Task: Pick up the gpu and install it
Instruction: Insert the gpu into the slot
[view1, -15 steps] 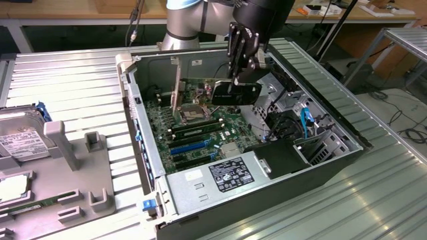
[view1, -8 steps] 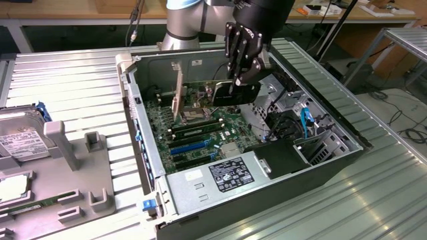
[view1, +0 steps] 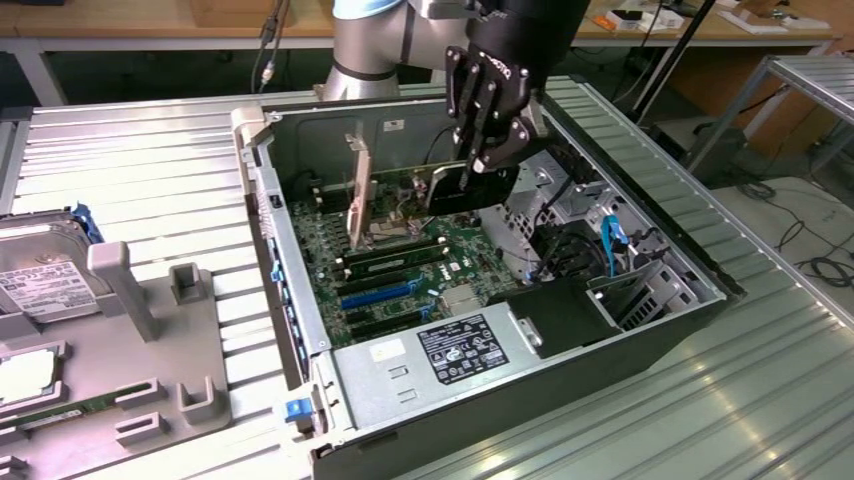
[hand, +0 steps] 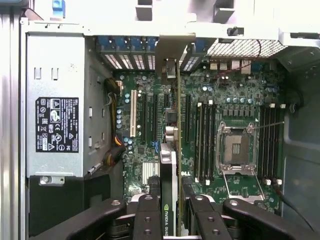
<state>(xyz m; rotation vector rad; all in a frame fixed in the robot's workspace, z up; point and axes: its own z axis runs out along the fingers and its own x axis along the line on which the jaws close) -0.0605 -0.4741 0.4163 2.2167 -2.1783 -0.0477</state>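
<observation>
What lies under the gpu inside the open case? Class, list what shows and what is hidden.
The gpu, gripped by the fingers, hangs over the motherboard and its slots. Whatever lies directly beneath its edge is covered.

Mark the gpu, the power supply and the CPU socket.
gpu (hand: 172, 47), wrist view: on its silver end bracket.
power supply (view1: 400, 380), exterior view: on the bare silver casing beside its label.
CPU socket (hand: 235, 147), wrist view: on the middle of the socket.
</observation>
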